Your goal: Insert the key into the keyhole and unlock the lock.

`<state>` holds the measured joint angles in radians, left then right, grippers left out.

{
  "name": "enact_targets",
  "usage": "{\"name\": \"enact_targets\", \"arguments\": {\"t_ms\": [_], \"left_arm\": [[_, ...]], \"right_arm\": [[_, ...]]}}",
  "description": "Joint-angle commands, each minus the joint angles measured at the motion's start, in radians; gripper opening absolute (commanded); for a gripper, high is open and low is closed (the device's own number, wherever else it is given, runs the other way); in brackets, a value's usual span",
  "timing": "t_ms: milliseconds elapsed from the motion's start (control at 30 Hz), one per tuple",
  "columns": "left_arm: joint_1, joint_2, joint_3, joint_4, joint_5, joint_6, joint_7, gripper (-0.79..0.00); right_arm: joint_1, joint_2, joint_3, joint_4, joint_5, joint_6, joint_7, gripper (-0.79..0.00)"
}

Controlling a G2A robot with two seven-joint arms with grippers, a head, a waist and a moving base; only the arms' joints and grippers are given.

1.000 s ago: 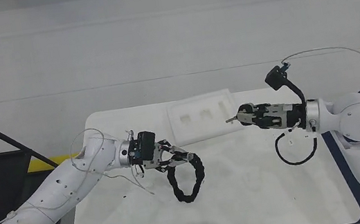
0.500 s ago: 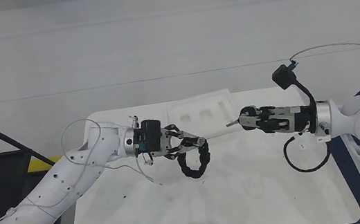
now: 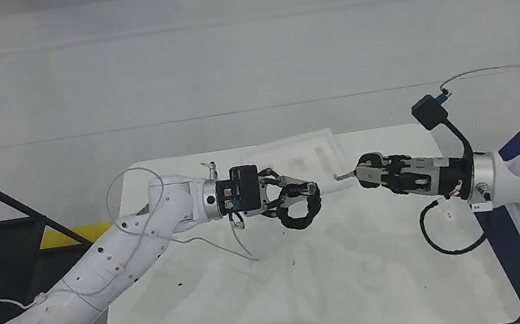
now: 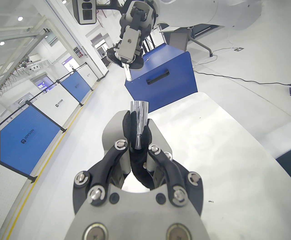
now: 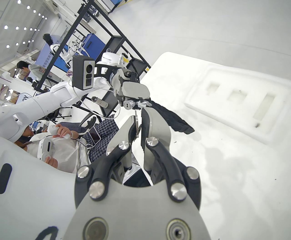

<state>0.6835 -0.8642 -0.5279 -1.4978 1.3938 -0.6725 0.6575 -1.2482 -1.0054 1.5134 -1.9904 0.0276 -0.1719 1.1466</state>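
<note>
The left claw is closed on the lock. Its chrome cylinder stands out past the fingertips, and the black cable runs back between the fingers. Farther off, the right claw grips a key; the blade points toward the cylinder but stays apart from it. Below lies the white surface.

A large robotics lab or test hall: the white table stands on a pale glossy floor with a yellow line, blue barrier panels, a blue cabinet, black metal racks and ceiling lights
</note>
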Motion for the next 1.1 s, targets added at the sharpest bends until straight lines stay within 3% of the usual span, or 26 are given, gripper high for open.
{"name": "enact_targets", "arguments": {"t_ms": [0,400,600,767,1067], "left_arm": [[0.000,0.001,0.000,-0.001,0.001,-0.001,0.001,-0.785],[0.000,0.001,0.000,-0.001,0.001,-0.001,0.001,-0.785],[0.037,-0.009,-0.022,-0.015,0.009,0.082,0.022,-0.785],[0.043,-0.037,-0.008,0.016,0.064,0.153,0.055,-0.785],[0.035,-0.115,0.041,0.127,0.070,0.245,0.096,-0.785]], "right_arm": [[0.000,0.000,0.000,0.000,0.000,0.000,0.000,-0.785],[0.000,0.000,0.000,0.000,0.000,0.000,0.000,-0.785],[-0.019,0.004,-0.011,-0.043,-0.082,0.033,-0.039,-0.785],[-0.027,0.009,-0.027,-0.118,-0.187,0.087,-0.047,-0.785],[-0.053,0.017,-0.056,-0.218,-0.315,0.150,-0.069,-0.785]]}}
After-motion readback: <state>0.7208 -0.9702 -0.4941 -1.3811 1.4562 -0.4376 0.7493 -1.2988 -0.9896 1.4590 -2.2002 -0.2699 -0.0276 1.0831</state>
